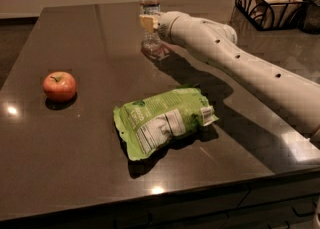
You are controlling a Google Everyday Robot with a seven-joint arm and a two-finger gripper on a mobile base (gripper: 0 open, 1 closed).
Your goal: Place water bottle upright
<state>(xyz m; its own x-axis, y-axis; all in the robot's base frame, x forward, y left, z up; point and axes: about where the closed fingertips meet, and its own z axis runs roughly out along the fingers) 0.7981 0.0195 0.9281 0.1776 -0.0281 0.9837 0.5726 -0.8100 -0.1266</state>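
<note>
The water bottle (149, 0) is clear with a white cap and a white-and-red label. It stands upright at the far middle of the dark table (90, 153), with its base at the surface. My gripper (147, 23) reaches in from the right on a long white arm (240, 63). It is shut on the bottle's middle, with a yellowish finger pad (146, 23) across the front of the bottle. The part of the bottle behind the pad is hidden.
A red apple (59, 86) sits at the left. A green snack bag (165, 120) lies flat in the middle, close under the arm. A black wire basket (267, 0) stands at the far right. The table's front edge runs along the bottom.
</note>
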